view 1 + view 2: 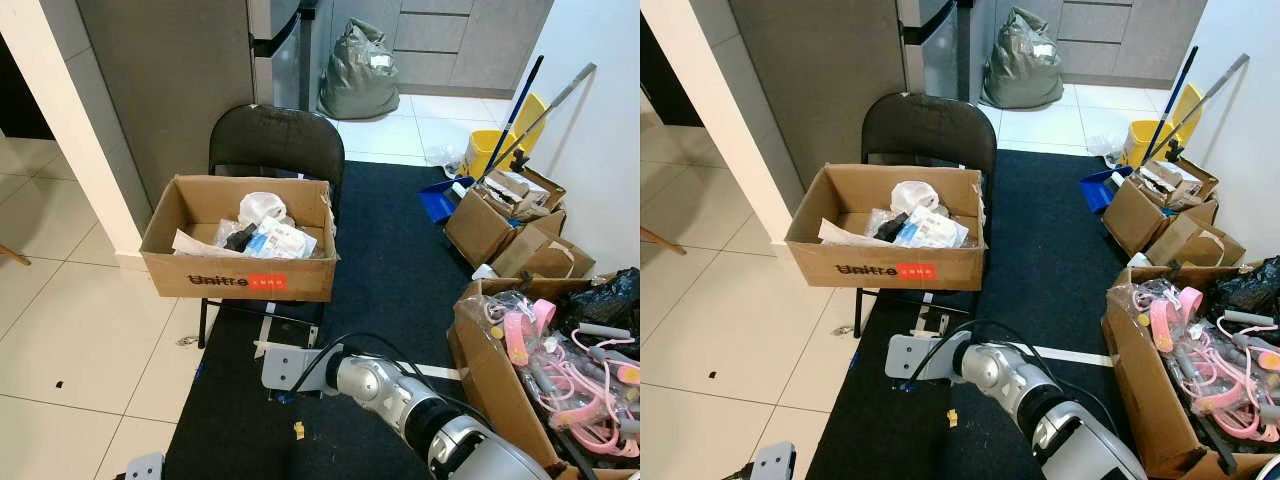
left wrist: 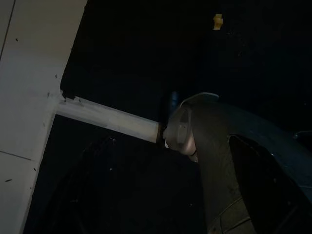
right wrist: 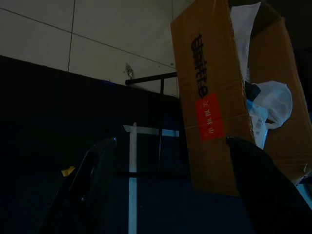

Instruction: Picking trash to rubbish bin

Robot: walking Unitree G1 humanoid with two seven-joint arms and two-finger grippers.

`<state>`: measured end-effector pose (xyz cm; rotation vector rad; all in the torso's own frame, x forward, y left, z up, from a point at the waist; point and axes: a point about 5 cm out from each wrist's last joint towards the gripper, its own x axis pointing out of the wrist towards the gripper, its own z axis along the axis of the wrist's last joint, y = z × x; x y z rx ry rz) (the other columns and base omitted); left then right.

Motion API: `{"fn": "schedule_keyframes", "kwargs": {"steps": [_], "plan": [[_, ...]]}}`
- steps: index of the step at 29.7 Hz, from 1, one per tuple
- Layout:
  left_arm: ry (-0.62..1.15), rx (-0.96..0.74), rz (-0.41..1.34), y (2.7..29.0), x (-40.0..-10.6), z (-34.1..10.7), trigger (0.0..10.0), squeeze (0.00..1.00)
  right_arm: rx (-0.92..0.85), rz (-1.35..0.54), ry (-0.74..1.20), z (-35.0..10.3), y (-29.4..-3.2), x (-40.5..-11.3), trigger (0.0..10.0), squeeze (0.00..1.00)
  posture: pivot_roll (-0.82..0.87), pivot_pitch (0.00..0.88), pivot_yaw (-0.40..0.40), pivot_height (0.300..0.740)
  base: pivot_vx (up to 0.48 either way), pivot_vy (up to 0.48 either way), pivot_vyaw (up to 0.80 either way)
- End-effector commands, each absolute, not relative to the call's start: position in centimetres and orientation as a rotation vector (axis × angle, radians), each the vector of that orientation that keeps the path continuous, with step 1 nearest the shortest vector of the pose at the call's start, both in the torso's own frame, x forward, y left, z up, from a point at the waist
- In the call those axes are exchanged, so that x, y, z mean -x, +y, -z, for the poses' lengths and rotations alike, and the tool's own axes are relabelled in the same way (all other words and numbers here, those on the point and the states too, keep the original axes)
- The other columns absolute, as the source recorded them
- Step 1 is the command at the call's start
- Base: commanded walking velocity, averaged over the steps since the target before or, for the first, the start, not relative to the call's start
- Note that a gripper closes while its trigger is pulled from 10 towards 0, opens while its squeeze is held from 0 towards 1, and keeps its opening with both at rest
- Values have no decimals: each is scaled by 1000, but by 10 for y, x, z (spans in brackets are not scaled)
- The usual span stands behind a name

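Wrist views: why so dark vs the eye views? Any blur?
Eye views: evenly lit, sharp, the brown cardboard box on the black folding chair reads clearly. Left wrist view: underexposed, mostly dark carpet. Right wrist view: dim, box lettering legible, right gripper fingers silhouetted, jaws apart.

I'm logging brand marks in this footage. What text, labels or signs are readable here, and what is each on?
"Unitree", in dark letters on the front of the cardboard box on the black chair.
Red label beside that word: small pale characters, too small to read.
Printed packets inside the box: print too blurred to read.
No other text can be read.
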<state>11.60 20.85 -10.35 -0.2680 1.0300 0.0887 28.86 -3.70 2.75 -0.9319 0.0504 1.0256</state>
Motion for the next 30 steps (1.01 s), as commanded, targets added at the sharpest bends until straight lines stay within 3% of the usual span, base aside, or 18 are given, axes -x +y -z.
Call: {"fn": "schedule_keyframes", "kwargs": {"steps": [1,30], "plan": [[1061,269,-78,204,-110,106,10000,0,928,-1025,42,-30,-37,-291,10000,0,77,0,19,740,0,0,0],[1060,262,-66,203,-110,106,10000,0,928,-1026,44,-29,-38,-290,10000,0,76,0,20,740,0,0,0]]}}
